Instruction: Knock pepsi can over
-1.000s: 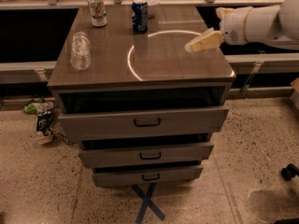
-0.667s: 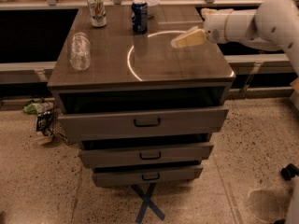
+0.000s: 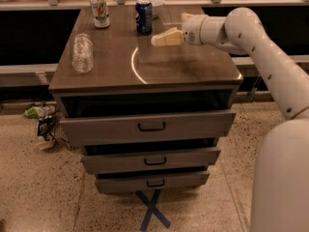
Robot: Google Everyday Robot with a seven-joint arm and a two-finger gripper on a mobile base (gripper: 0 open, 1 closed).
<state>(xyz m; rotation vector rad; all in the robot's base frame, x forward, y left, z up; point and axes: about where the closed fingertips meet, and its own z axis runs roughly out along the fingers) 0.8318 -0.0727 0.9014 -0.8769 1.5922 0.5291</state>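
Note:
The pepsi can [image 3: 143, 15], dark blue with a silver top, stands upright near the back middle of the brown cabinet top [image 3: 116, 64]. My gripper [image 3: 158, 39] reaches in from the right on a white arm. Its cream fingertips sit just to the right of the can and a little nearer to me, close to it but apart.
A white-and-green can [image 3: 99, 9] stands upright at the back left. A clear plastic bottle [image 3: 82, 51] lies on the left side of the top. A white bowl [image 3: 154, 3] sits behind the pepsi can. The cabinet's three drawers [image 3: 151, 125] are partly pulled out.
My gripper has moved left across the cabinet top toward the pepsi can. The can still stands upright. The view of the cabinet has not changed.

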